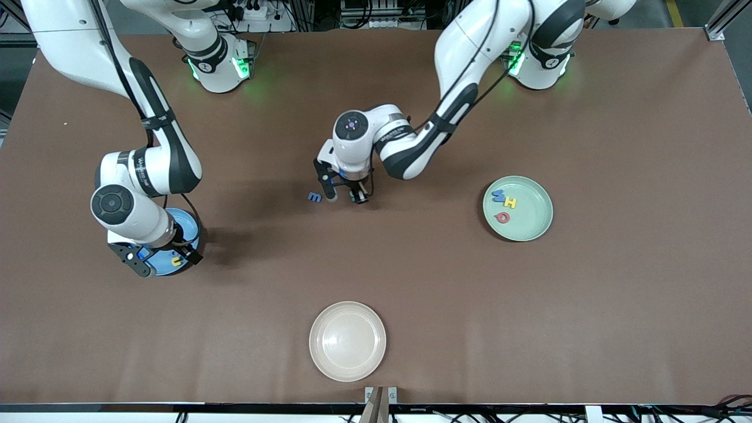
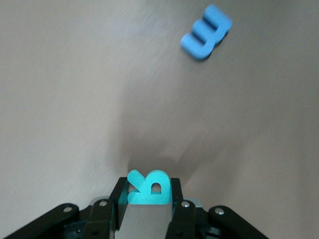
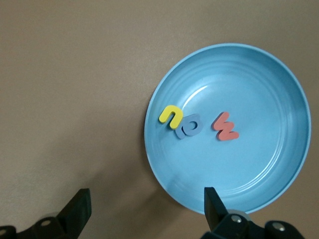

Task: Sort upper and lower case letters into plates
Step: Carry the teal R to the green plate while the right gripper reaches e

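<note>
My right gripper (image 1: 157, 262): over the blue plate (image 3: 279, 164) at the right arm's end of the table; fingers (image 3: 213, 203) spread wide, nothing between them.
Blue plate: directly under my right gripper; it holds a yellow letter (image 3: 170, 116), a slate-blue letter (image 3: 189, 126) touching it, and a red-pink letter (image 3: 225, 127) just beside those.
Blue letter m (image 1: 315, 197): lying on the brown table (image 1: 617, 305), just beside my left gripper, toward the right arm's end.
My left gripper (image 1: 343, 197): low over the middle of the table; fingers (image 2: 178, 196) closed on a teal letter (image 2: 148, 186), which stands pinched between the tips.
Cream plate (image 1: 348, 341): well apart from both my grippers, at the table edge nearest the front camera.
Pale green plate (image 1: 531, 226): well apart from my left gripper, toward the left arm's end.
Letters in the green plate: a blue one (image 1: 499, 195), a yellow one (image 1: 510, 202) and a red-pink one (image 1: 502, 218), close together near the rim that faces my left gripper.
</note>
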Controlling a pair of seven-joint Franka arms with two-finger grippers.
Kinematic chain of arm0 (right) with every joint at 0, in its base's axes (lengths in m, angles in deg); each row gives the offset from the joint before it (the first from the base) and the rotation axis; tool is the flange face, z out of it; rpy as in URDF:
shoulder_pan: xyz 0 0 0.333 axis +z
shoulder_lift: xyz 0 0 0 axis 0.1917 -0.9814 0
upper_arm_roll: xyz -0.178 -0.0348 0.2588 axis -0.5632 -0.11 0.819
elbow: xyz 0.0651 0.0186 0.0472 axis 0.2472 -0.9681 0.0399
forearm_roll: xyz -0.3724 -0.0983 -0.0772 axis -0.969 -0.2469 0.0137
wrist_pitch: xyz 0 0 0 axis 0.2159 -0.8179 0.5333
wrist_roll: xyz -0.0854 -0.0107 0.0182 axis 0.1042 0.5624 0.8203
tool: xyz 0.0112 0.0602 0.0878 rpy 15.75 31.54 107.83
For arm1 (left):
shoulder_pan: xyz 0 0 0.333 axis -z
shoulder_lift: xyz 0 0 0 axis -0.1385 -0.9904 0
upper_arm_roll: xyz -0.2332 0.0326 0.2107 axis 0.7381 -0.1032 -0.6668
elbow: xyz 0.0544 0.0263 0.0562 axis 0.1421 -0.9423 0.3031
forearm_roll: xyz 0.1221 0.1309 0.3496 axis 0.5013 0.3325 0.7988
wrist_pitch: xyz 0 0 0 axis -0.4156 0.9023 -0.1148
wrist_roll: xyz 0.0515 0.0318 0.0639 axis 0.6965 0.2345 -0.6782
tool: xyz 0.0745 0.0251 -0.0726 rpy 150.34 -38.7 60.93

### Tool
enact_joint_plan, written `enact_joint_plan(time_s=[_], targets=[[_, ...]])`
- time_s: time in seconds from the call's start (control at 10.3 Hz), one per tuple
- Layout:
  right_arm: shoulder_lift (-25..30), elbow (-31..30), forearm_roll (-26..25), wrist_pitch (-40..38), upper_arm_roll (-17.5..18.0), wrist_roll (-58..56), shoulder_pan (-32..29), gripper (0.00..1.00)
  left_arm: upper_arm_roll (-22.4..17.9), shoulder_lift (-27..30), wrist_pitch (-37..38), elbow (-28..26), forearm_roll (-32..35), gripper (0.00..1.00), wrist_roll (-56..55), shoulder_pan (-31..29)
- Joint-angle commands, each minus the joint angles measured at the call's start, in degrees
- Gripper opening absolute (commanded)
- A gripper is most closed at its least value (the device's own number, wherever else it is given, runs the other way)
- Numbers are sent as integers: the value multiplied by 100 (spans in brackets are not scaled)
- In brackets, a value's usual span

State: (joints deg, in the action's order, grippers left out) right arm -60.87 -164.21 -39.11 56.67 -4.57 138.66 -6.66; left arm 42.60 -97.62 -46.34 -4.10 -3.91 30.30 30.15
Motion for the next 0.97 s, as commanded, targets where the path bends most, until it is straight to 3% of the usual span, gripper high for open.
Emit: enact_joint_plan(time_s=[0.0, 0.29, 0.48, 0.87], targets=[[28, 78, 195, -100, 13, 17, 52, 100, 503, 399, 957, -137, -171, 15, 827, -871], [19, 78, 931, -65, 5, 131, 411, 100, 1109, 733, 2328, -163, -180, 9, 2312, -2417], [10, 17, 1109, -82, 13, 420, 710, 100, 1164, 900, 3093, -225, -180, 5, 3131, -3149], [-51, -28, 1338, -21, 13, 1183, 1352, 100, 1181, 1340, 3483, -1356, -250, 3, 3135, -4071]])
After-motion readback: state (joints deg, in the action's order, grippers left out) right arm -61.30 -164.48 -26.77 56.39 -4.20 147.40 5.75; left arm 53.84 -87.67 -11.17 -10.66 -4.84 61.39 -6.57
